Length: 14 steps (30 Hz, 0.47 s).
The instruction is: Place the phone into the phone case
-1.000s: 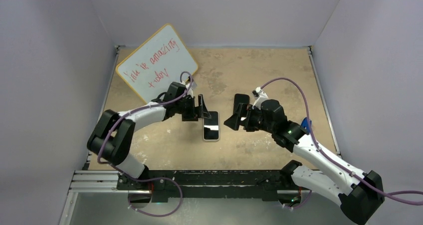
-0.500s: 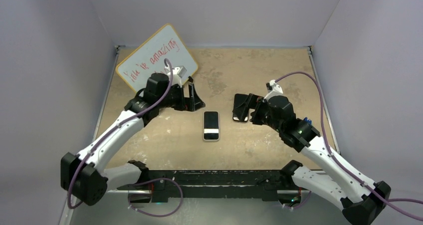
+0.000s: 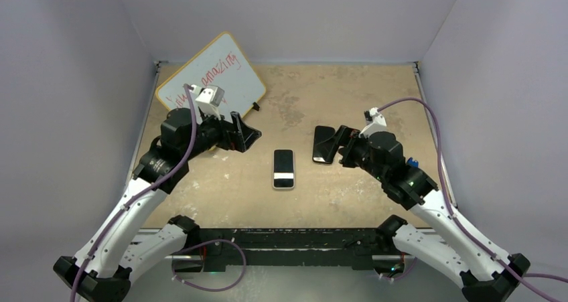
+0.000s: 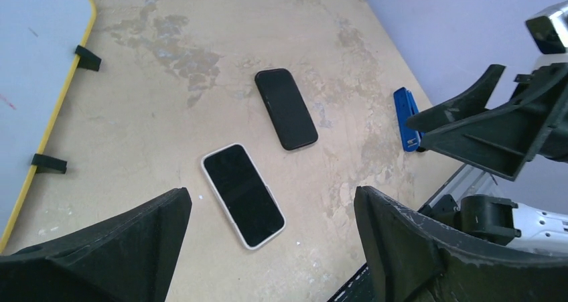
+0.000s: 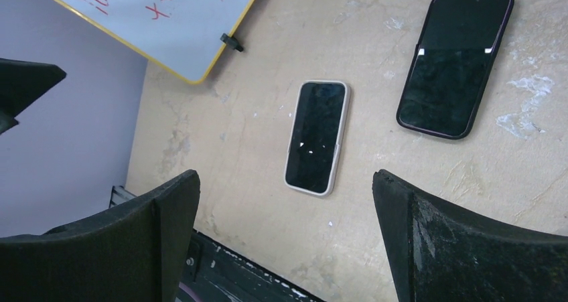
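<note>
Left arm: rises from its base at the lower left, elbow bent, forearm angled in toward the table middle. The left gripper [image 3: 245,133] points right and hangs above the table [image 3: 301,88] near the lower corner of the whiteboard [image 3: 221,71]. Fingers wide apart, nothing between them; the wrist view looks down past both fingers at bare table and the two phones.

Right arm: reaches up and left from its base at the lower right, forearm sloping toward the centre. The right gripper [image 3: 340,146] points left, raised off the table. Fingers spread wide, holding nothing. In the top view its fingers sit at the right edge of the dark phone [image 3: 323,144]; contact cannot be told from there, and the wrist view shows that phone lying free below.

Phone [image 3: 283,169]: flat on the table, screen up, about mid-table between the two grippers, touched by neither. The case [image 4: 207,173] shows as a whitish rim all round it, so the phone sits inside it.

Dark phone: flat, screen up, to the right of the cased phone and a little farther back, apart from it, slightly tilted.

Blue object [image 4: 406,109]: small, by the right edge of the table; too small to identify.

Whiteboard: yellow frame, red writing, back left of the table.
</note>
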### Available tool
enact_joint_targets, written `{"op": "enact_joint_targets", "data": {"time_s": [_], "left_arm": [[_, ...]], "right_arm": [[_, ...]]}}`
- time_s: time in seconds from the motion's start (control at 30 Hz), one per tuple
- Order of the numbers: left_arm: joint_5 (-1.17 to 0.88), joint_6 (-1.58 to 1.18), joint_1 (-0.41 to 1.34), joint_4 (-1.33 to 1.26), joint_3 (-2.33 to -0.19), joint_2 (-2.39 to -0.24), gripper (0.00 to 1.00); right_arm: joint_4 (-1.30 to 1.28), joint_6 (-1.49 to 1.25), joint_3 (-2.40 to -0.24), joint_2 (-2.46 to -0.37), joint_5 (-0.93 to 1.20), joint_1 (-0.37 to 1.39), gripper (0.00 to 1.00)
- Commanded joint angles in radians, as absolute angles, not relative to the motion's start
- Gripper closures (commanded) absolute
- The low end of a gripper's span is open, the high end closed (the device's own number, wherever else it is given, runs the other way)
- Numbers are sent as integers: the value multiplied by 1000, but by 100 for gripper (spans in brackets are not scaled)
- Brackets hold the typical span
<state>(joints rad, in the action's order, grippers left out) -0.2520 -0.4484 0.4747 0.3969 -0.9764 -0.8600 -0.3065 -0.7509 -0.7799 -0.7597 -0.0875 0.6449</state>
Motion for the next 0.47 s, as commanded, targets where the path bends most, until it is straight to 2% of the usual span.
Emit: {"op": "enact_joint_targets", "data": {"time_s": [0.0, 0.43], "left_arm": [[-201, -437, 479, 425, -980, -846, 4], [-157, -464, 479, 376, -919, -782, 5]], "right_arm": [[-283, -750, -811, -740, -87, 643, 1], [-294, -746, -803, -732, -100, 643, 1]]}}
